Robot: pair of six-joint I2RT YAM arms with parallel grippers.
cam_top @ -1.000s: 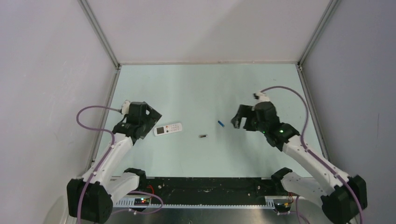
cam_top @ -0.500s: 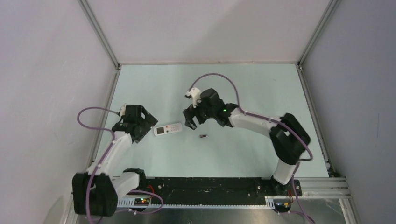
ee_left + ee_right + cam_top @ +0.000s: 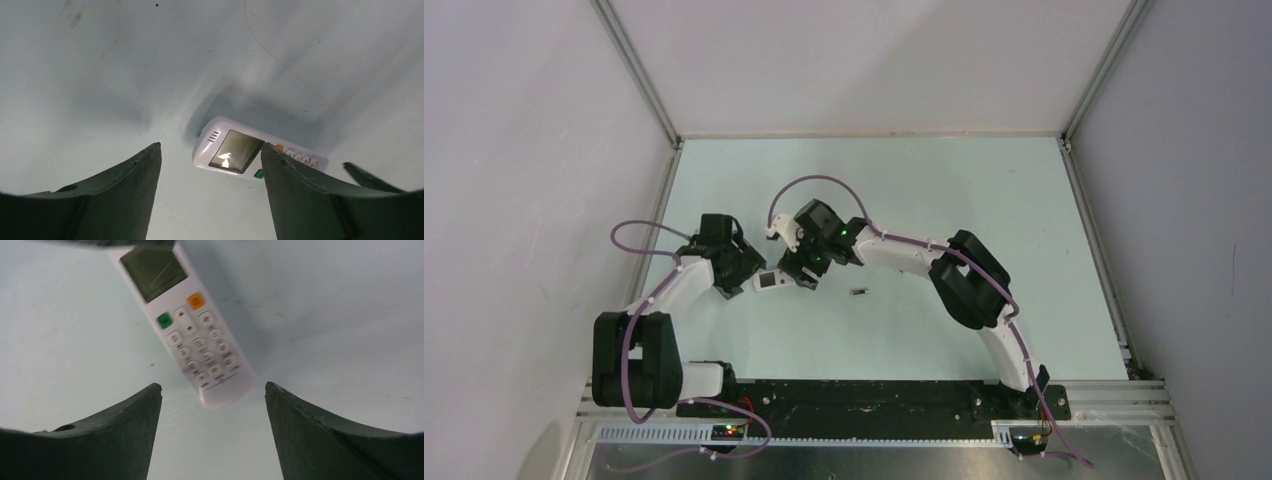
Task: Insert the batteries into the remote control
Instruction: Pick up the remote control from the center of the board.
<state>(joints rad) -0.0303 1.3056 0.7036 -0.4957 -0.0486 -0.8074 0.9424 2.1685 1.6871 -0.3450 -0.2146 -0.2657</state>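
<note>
Overhead, grey walls (image 3: 524, 150) flank pale-green table (image 3: 924, 180) holding remote control (image 3: 770, 282).

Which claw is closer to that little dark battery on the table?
Right. The right gripper sits over the remote, just left of the dark battery; the left gripper is farther left, at the remote's other end.

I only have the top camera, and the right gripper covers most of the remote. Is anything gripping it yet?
Observer: No. The right gripper is open, straddling the button end of the remote control, gaps both sides.
Operator: Which face is up?
Observer: Buttons up; an orange button and a green button sit next to the display.
Operator: And the other arm?
Observer: The left gripper is open too, around the display end; contact unclear.
</note>
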